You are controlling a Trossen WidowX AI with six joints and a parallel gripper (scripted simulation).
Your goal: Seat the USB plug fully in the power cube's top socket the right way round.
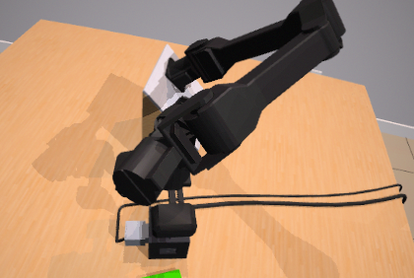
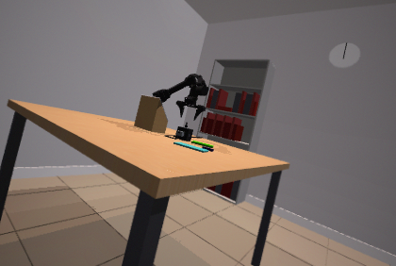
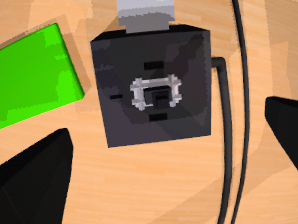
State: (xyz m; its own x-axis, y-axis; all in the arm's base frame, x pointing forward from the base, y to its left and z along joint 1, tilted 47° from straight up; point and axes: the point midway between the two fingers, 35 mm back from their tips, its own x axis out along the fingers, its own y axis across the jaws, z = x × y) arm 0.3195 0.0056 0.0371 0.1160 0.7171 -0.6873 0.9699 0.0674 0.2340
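The black power cube (image 1: 169, 248) (image 2: 186, 133) (image 3: 192, 55) stands on the table, its top facing the wrist camera. The USB plug (image 3: 160, 98) (image 2: 186, 124) stands up from the middle of the cube's top; from above it shows as a small dark block within a pale metallic outline. Its orientation and depth in the socket cannot be told. My gripper (image 2: 188, 118) (image 3: 172, 121) is open and empty above the cube, with one finger out to each side of the plug and touching nothing. In the top view the gripper's housing hides the cube's top and the plug.
A light grey plug (image 1: 134, 231) (image 3: 146, 12) sits in the cube's side. Dark cables (image 1: 296, 204) (image 3: 227, 130) run beside the cube. A green block (image 1: 167, 275) (image 2: 203, 144) (image 3: 37, 75) and a cyan strip (image 2: 189, 147) lie nearby. A wedge-shaped box (image 2: 150, 115) (image 1: 160, 77) stands behind, under the arm.
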